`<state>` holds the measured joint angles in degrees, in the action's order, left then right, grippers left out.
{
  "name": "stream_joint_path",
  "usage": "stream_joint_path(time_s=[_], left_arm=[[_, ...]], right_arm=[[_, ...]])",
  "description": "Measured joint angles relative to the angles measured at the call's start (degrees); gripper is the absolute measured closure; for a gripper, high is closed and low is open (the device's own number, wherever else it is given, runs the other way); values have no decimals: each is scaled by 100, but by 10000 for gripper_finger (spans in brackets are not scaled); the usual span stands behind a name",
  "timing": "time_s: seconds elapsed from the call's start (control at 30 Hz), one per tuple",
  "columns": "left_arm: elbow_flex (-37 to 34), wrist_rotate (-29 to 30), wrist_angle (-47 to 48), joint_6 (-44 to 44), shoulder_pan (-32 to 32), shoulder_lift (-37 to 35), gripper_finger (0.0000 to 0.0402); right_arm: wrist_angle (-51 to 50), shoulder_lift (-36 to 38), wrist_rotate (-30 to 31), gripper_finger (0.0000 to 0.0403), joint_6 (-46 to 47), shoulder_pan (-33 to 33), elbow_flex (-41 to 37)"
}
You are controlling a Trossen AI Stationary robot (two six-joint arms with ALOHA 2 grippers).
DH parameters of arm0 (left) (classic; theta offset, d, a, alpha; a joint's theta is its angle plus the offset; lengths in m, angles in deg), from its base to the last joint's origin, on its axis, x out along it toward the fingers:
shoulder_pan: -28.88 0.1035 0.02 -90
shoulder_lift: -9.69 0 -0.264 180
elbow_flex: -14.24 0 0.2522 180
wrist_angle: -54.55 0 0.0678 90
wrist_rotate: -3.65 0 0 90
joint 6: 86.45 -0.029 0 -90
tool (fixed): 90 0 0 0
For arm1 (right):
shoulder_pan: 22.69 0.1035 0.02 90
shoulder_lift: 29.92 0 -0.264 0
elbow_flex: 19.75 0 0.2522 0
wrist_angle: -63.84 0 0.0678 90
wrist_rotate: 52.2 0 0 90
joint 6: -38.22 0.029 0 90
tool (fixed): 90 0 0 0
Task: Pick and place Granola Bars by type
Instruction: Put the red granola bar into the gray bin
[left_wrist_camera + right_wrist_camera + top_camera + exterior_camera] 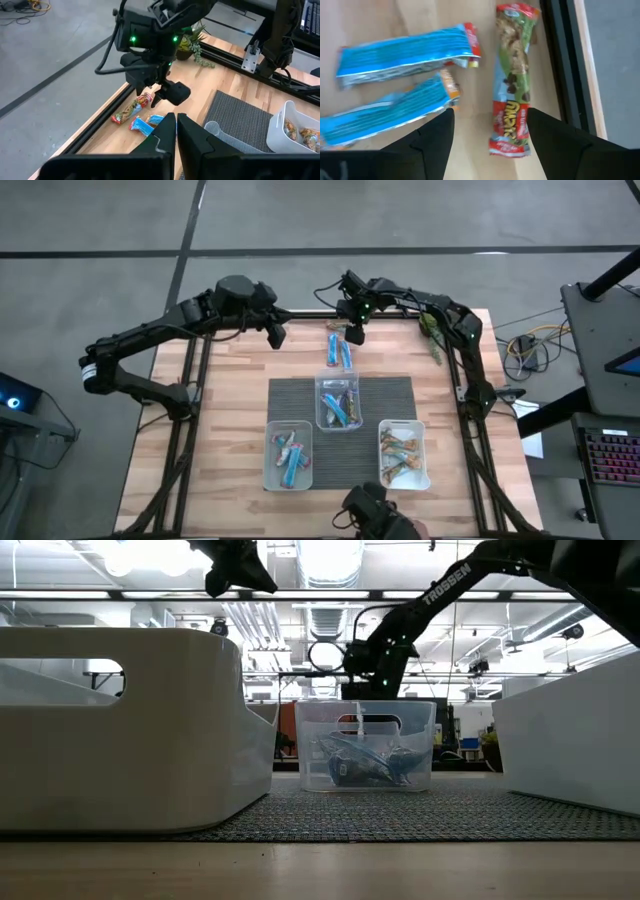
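R gripper [490, 132]: above the table's far edge, fingers wide apart, straddling the lower end of a green-and-red wrapped granola bar [512, 80]; nothing held. Contact w/ wrapper hard to tell.
L gripper [176, 131]: hangs over the far-left part of the wood-slat table [215, 410], fingers pressed together, nothing between them.
Loose bars: green/red bar lies flat just beside the black rail at the table edge; two bright blue shiny-wrapped bars [405, 52] lie next to it, one cut off by the frame edge in R wrist view. In high view the green/red one is mostly hidden under the R gripper.
Middle clear plastic tub [338, 402]: on the dark grey ribbed mat [390, 395], holds blue bars; count unclear.
Near-left opaque tub [287, 456]: blue bars inside, partly on mat.
Near-right white tub [404, 454]: tan/orange bars inside.
Low view: two near tubs fill the sides, contents hidden; only middle tub's bars show.
Green plant sprig [431, 340]: far-right, part behind R arm.
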<state>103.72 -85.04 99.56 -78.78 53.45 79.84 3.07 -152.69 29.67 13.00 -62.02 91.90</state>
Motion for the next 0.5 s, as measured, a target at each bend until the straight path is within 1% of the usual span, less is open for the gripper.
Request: stream_joint_path(time_s=[0.23, 0.5], left_arm=[[0, -16, 2, 169, 0, 0, 401], [0, -11, 3, 178, 0, 0, 401]], right_arm=[[177, -125, 240, 165, 94, -57, 0], [194, -138, 273, 165, 75, -179, -3]])
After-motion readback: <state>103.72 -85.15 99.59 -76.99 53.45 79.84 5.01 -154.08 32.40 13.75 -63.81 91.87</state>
